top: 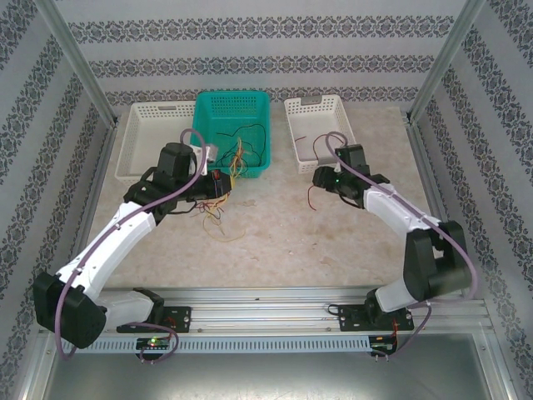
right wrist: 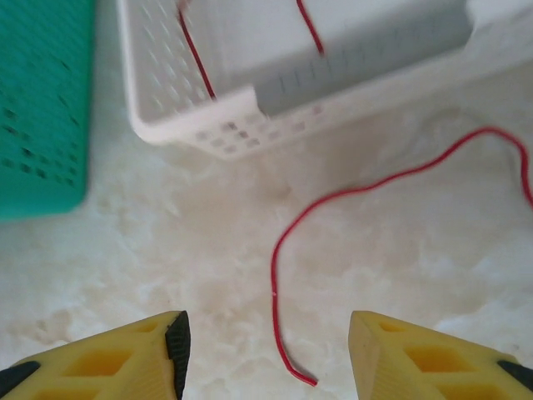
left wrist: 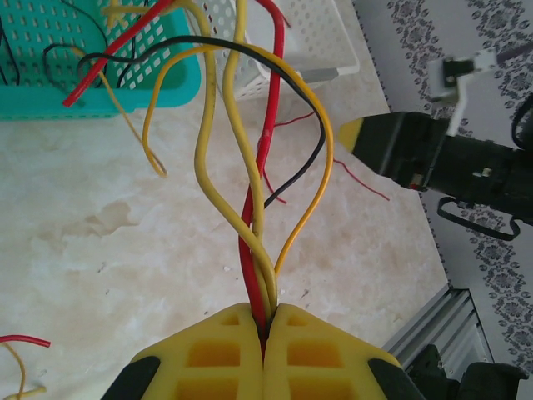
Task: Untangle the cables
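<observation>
Worktop (top: 283,242): pale marbled surface; three perforated baskets stand in a row along its far side.

Left white basket (top: 146,142) sits just beside the teal basket (top: 233,107) at centre; the right white basket (top: 316,117) stands apart from the teal one, with bare worktop between them.

Contents: the teal basket holds part of the cables (top: 241,154), black, yellow and orange strands looped on its floor; the right white basket holds thin red strands (top: 301,143) against its near wall.

Cables, orientation: the bundle runs from inside the teal basket over its near wall toward the arm bases, long axis roughly far-to-near; loose yellow loops lie on the worktop nearer the bases. In the left wrist view the strands (left wrist: 250,192) rise from the jaws away from the camera and fan out toward the teal basket.

A single red cable (right wrist: 333,196) lies on the worktop in front of the right white basket; its free end points at the right arm, and its run bends away to one side. Whether it joins the strands in the basket cannot be told.

Left pincer (left wrist: 266,321): just in front of the teal basket; fingers pressed together, clamped on red, yellow and orange strands. The black strand passes behind the red one above the jaws; whether it is in the grip cannot be told.

Right pincer (right wrist: 266,333): fingers wide apart, gripping nothing; above the worktop near the right white basket. The red cable's free end lies between the two fingers in its own view, apart from both.
</observation>
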Action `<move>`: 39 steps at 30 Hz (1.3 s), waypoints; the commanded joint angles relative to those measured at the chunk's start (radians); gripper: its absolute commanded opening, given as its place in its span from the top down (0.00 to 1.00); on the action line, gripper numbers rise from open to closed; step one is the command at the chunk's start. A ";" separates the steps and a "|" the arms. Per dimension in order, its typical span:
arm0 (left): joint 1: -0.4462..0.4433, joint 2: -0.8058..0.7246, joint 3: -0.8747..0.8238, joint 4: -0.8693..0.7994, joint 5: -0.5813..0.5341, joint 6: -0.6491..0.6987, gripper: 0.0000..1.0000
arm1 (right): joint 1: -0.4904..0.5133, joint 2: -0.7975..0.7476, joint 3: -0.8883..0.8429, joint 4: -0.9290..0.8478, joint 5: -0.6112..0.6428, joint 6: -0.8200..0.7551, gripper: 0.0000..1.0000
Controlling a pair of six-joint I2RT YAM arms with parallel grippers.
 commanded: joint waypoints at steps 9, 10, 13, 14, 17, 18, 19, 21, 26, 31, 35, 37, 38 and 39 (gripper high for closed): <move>-0.008 -0.018 -0.045 -0.002 -0.031 0.068 1.00 | -0.089 0.217 0.061 0.025 0.060 0.098 0.45; -0.008 -0.015 -0.044 -0.003 -0.034 0.070 1.00 | -0.089 0.236 0.064 0.048 0.058 0.116 0.45; -0.008 -0.010 -0.041 -0.014 -0.042 0.081 1.00 | -0.091 0.275 0.077 0.091 0.088 0.161 0.46; -0.008 -0.009 -0.041 -0.015 -0.042 0.083 1.00 | -0.093 0.281 0.076 0.109 0.102 0.171 0.46; -0.008 -0.005 -0.039 -0.019 -0.049 0.089 1.00 | -0.097 0.298 0.075 0.162 0.135 0.202 0.46; -0.006 -0.004 -0.038 -0.022 -0.050 0.092 1.00 | -0.098 0.306 0.078 0.171 0.147 0.208 0.46; -0.007 -0.001 -0.036 -0.023 -0.053 0.095 1.00 | -0.098 0.317 0.083 0.178 0.156 0.211 0.46; -0.007 0.003 -0.034 -0.026 -0.056 0.097 1.00 | -0.101 0.337 0.089 0.200 0.169 0.217 0.47; -0.007 0.011 -0.032 -0.033 -0.060 0.107 1.00 | -0.111 0.370 0.071 0.290 0.169 0.241 0.51; -0.008 0.022 -0.027 -0.038 -0.066 0.113 1.00 | -0.116 0.379 0.059 0.342 0.191 0.259 0.57; -0.007 0.029 -0.025 -0.040 -0.067 0.116 1.00 | -0.117 0.383 0.041 0.393 0.209 0.272 0.65; -0.008 0.033 -0.024 -0.042 -0.068 0.119 1.00 | -0.116 0.387 0.044 0.396 0.218 0.275 0.72; -0.007 0.035 -0.024 -0.043 -0.070 0.120 1.00 | -0.114 0.390 0.046 0.398 0.224 0.276 0.75; -0.007 0.034 -0.023 -0.043 -0.071 0.119 1.00 | -0.113 0.392 0.048 0.397 0.227 0.277 0.76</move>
